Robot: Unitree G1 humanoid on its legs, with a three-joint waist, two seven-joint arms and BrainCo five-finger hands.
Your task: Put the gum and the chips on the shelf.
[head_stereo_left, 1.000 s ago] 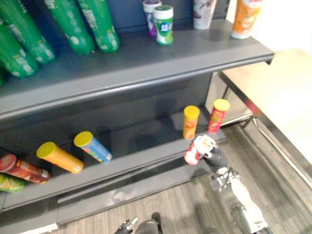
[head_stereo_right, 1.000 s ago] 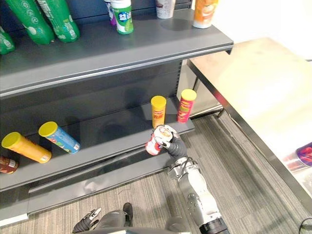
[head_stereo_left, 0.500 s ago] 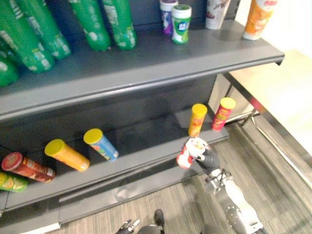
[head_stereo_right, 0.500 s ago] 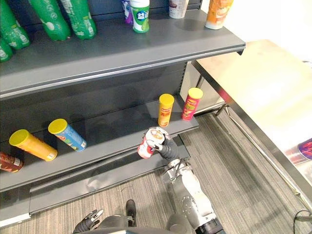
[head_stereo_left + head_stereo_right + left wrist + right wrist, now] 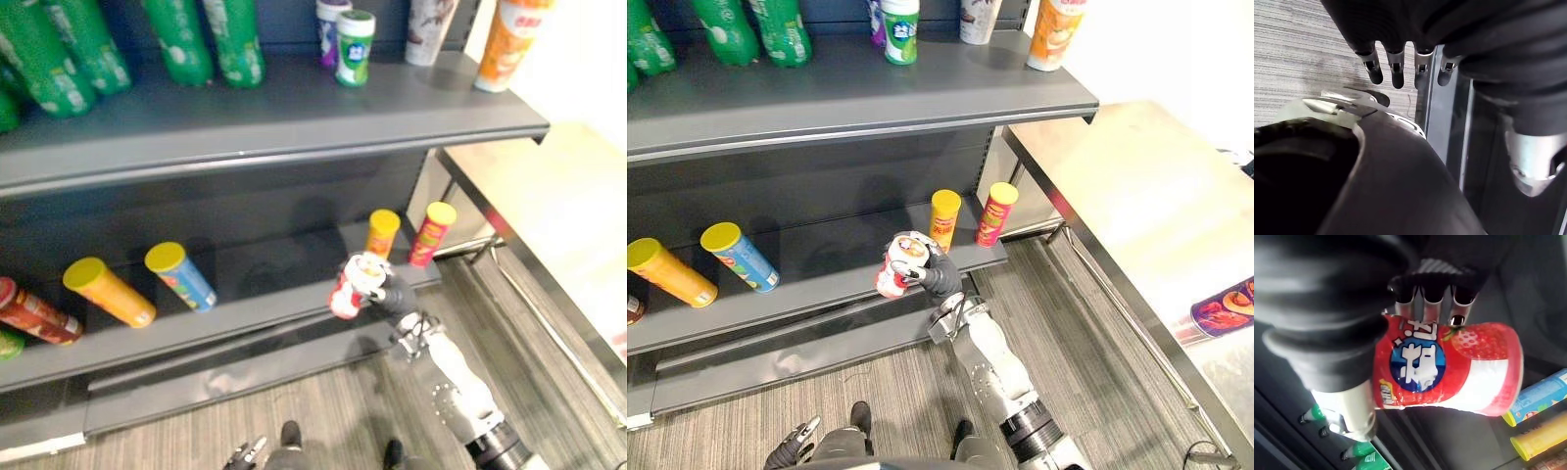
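The left hand [image 5: 1397, 66] is seen low over the striped grey floor [image 5: 1298, 58], well in front of the lower board of the dark grey metal shelf unit [image 5: 245, 313]. Its fingers are straight and loosely spread, and nothing is held.

Toward the left end of that board, a yellow tube [image 5: 108, 292] and a blue tube with a yellow lid [image 5: 181, 276] are stood upright, lids on top.

At the board's front edge, right of its middle, the red-and-white cylindrical gum canister with a strawberry picture [image 5: 1469, 362] is held in the air by the right hand [image 5: 939, 277], whose fingers and thumb are curled tightly round its body. The canister's long axis is steeply tilted. The pale top end is uppermost and leaned toward the board's right end, and the base is lower and toward the left.

Near the board's right end, behind the canister, an orange tube [image 5: 382, 235] and a red tube [image 5: 431, 233], both yellow-lidded, are stood upright side by side, not touching.
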